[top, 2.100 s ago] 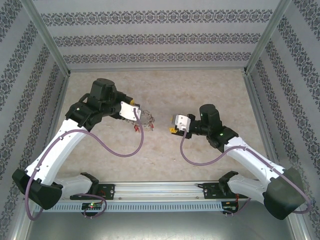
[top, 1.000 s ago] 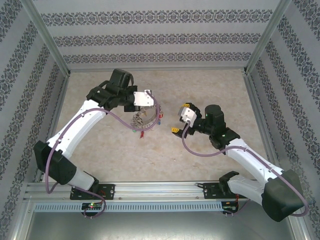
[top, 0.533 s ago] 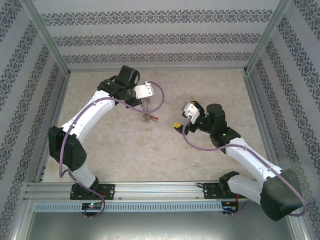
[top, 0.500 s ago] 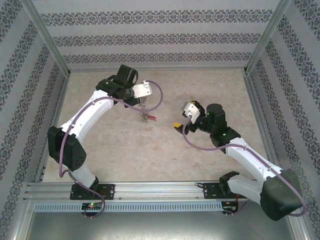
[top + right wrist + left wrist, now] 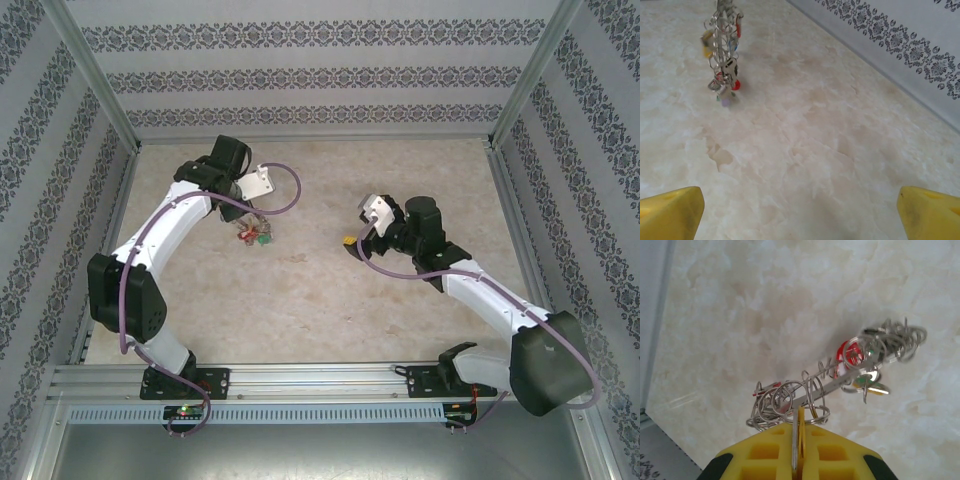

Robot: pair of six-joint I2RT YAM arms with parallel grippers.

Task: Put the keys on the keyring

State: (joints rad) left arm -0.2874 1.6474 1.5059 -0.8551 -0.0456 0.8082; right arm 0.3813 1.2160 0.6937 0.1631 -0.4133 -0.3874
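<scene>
My left gripper (image 5: 797, 432) pinches the stiff keyring (image 5: 840, 382) by its rim over the table's (image 5: 330, 300) left side, light slick keys (image 5: 867, 347) dangling loosely, so I judge my wide-spread right gripper (image 5: 800, 215) should take one by its tag.

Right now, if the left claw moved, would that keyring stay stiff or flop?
The keyring looks like rigid metal, so probably stiff. The keys hang on loose loops and would likely swing. Pinched by its thin edge in the left gripper, it might pivot.
</scene>
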